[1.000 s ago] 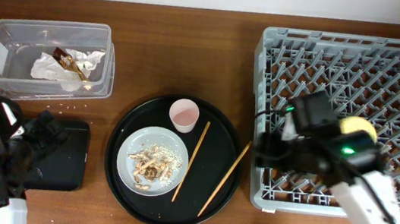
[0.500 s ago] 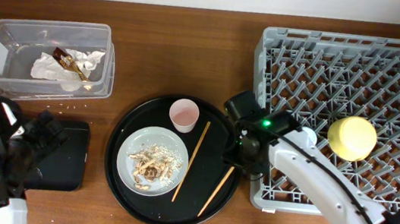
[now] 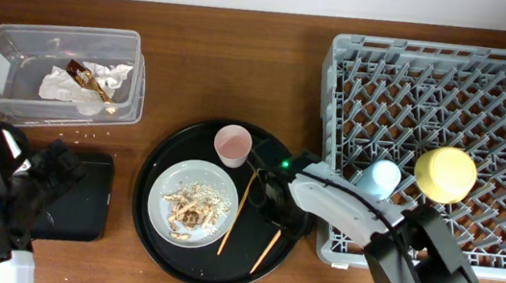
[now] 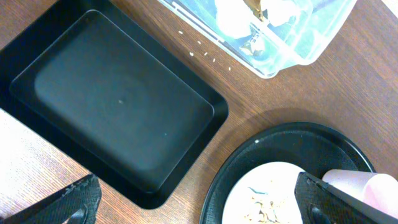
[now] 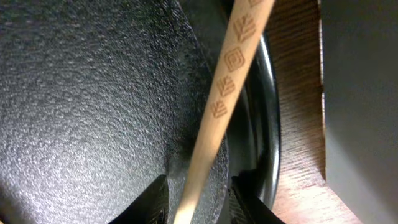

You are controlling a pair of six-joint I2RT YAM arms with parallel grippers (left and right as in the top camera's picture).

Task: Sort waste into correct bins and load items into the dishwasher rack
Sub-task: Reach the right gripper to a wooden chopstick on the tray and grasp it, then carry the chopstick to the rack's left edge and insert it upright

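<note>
Wooden chopstick lies between the right claw's parted fingers.

We are watching the right arm leaving the dishwasher rack: a second ago it was hanging over the rack's front left part, and now the right gripper is sitting just outside the rack's left wall, fingers either side of the chopstick nearest the rack, not pinching it. Inside the rack, the light-blue cup is coming into view just beside the yellow bowl, which is now showing whole.
</note>
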